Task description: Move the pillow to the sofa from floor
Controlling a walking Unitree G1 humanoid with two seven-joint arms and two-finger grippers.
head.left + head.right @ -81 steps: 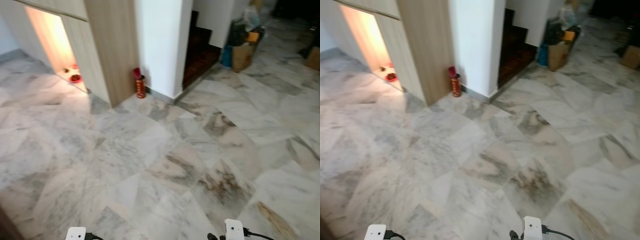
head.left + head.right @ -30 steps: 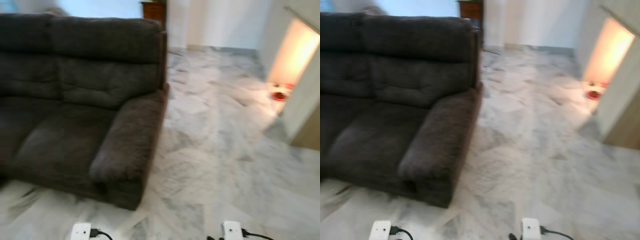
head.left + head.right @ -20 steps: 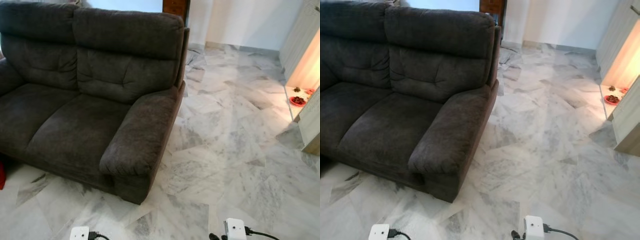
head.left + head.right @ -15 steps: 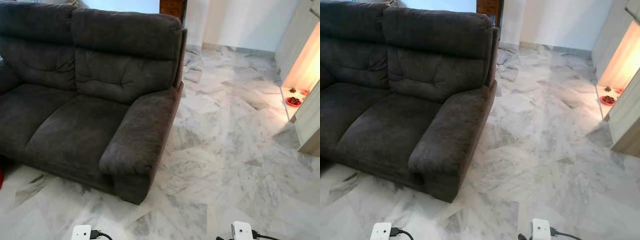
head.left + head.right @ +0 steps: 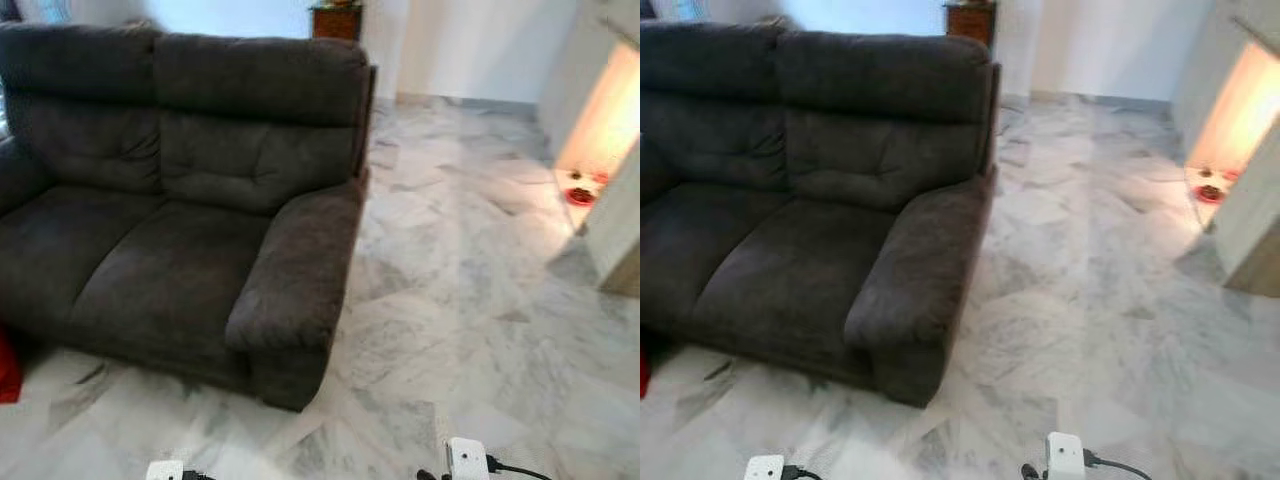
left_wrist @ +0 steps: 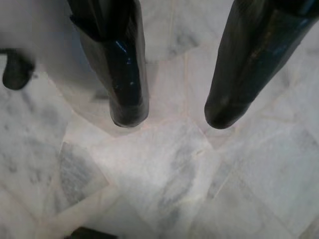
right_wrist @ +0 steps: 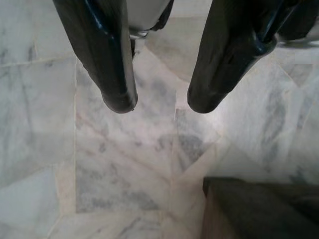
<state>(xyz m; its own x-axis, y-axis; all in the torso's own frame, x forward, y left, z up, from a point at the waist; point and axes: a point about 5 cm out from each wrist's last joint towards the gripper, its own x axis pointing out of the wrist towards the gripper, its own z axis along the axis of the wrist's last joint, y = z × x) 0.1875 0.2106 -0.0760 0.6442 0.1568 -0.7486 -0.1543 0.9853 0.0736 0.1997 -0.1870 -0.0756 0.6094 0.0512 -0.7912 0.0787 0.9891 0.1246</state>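
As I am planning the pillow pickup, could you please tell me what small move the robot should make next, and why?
Probably turn slightly left. A red object sits cut off at the left edge, on the white marble floor before the dark grey fabric sofa; it may be the pillow. The left gripper and right gripper hang open over floor.

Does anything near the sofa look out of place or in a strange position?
One thing stands out: a red object lies on the marble floor by the front of the dark sofa, cut off by the picture edge, so I cannot tell what it is. The sofa seats are bare. Both end effectors hang open over the floor.
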